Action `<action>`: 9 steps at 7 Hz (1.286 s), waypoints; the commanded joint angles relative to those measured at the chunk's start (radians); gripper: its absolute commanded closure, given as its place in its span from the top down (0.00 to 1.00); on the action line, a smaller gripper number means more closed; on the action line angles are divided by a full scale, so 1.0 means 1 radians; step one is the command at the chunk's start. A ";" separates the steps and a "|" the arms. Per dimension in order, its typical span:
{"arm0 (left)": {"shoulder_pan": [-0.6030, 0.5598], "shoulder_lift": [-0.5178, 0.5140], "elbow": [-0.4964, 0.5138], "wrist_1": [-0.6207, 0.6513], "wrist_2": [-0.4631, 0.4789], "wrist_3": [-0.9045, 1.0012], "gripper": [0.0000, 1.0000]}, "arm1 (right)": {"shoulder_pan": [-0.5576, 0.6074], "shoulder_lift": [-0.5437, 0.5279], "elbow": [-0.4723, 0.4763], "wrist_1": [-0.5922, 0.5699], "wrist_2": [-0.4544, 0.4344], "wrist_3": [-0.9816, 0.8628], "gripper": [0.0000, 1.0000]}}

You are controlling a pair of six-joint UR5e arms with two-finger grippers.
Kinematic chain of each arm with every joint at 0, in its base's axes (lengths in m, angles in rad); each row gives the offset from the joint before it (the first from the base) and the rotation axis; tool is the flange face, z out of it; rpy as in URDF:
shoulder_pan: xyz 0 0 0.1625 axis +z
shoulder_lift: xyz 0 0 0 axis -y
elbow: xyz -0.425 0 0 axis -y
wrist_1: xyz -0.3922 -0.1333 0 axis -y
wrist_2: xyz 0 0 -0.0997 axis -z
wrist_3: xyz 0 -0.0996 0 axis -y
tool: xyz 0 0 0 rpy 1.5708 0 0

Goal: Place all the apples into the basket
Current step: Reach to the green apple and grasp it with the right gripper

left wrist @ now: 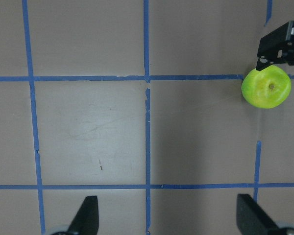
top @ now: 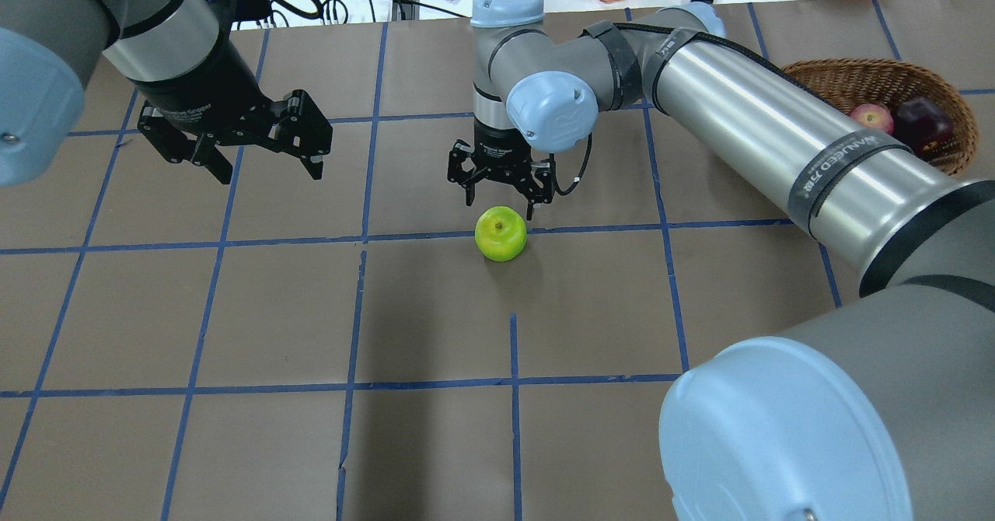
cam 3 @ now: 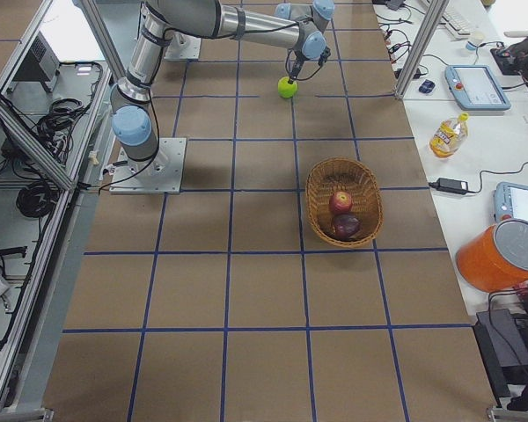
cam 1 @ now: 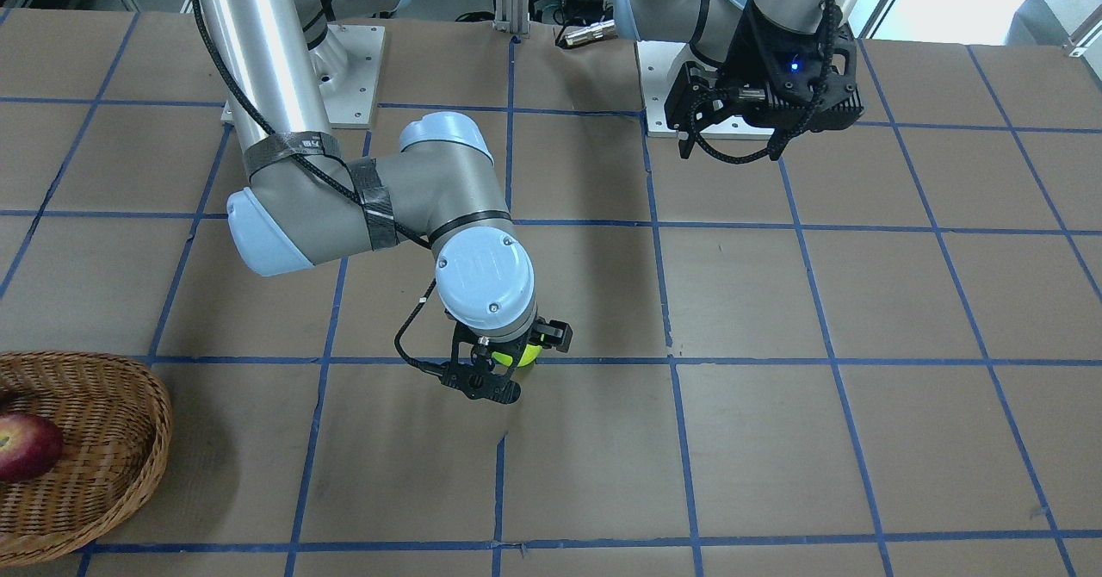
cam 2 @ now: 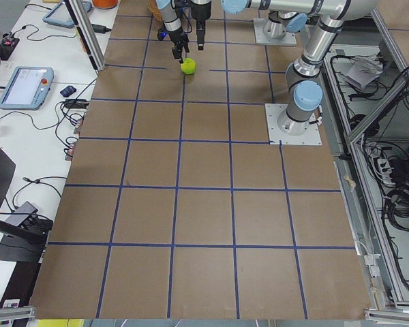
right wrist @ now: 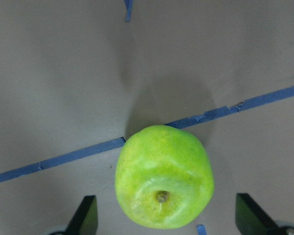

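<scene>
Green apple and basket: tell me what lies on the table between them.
Nothing. In the exterior right view, only bare brown table separates the green apple from the basket.

The front view's left edge crops the basket.

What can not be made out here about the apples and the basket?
1. Front-facing view: the left edge cuts the basket; only the red apple shows.
2. Front-facing view: the right gripper hides most of the green apple.
3. Overhead view: the right arm covers part of the basket's rim.
4. Right wrist view: the bottom edge cuts off the fingers.
</scene>
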 commanded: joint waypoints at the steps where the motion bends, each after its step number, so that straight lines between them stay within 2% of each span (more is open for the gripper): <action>1: 0.000 0.000 0.000 0.000 -0.001 0.000 1.00 | 0.002 0.000 0.042 -0.024 0.002 -0.001 1.00; 6: 0.000 0.000 0.000 0.000 -0.001 0.000 1.00 | 0.014 0.054 0.050 -0.078 0.001 -0.013 1.00; 8: 0.000 0.000 0.000 0.000 -0.001 0.000 1.00 | 0.014 0.049 0.047 -0.097 0.001 -0.011 0.00; 9: 0.000 0.000 0.000 0.000 -0.001 0.000 1.00 | 0.011 0.045 0.036 -0.097 -0.013 -0.013 0.00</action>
